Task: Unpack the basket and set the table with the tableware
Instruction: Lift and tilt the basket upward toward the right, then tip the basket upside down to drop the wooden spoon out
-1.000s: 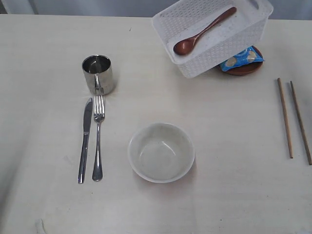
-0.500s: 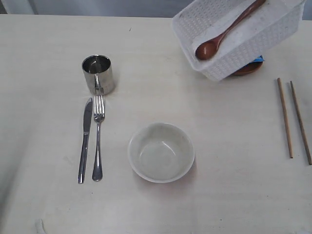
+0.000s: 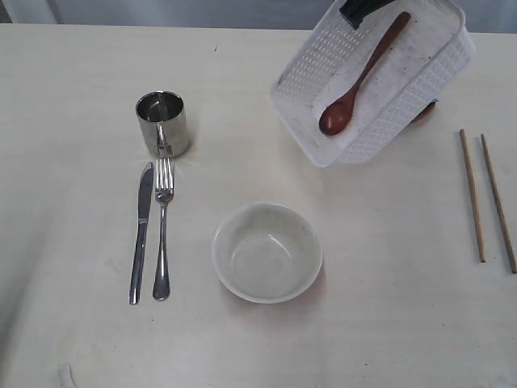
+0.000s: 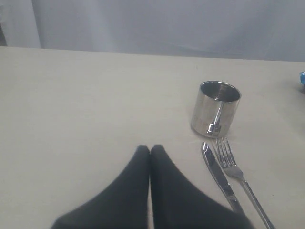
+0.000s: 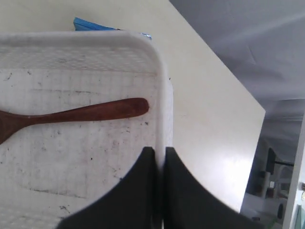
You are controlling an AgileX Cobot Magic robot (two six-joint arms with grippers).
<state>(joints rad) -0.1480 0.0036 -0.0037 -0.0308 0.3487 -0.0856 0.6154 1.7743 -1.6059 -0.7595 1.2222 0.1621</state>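
We count on the tabletop (image 3: 81, 65):

- One basket (image 3: 396, 113), white lattice plastic, at the far right and tilted. We cannot tell whether its low corner touches the tabletop.
- One wooden spoon (image 3: 369, 66), reddish-brown, lying inside the basket with its bowl at the low end.
- One steel cup (image 3: 163, 123), upright, far left.
- One knife (image 3: 141, 234) and one fork (image 3: 162, 230), side by side just in front of the cup, the knife on the outside.
- One white bowl (image 3: 267, 252), upright, near the middle.
- Two chopsticks (image 3: 472, 196), roughly parallel at the right edge, apart from the basket.
- One brown plate (image 3: 423, 113), only a sliver showing under the basket.
- One blue bag (image 5: 93, 25), mostly hidden behind the basket. Its print is too small to read.

The right gripper (image 5: 159, 151) pinches the basket's far wall. The left gripper (image 4: 150, 150) has its fingers pressed together, holding nothing, over bare tabletop near the cup.

The surface is pale cream with a faint grain. Behind it we see a plain grey-white backdrop.
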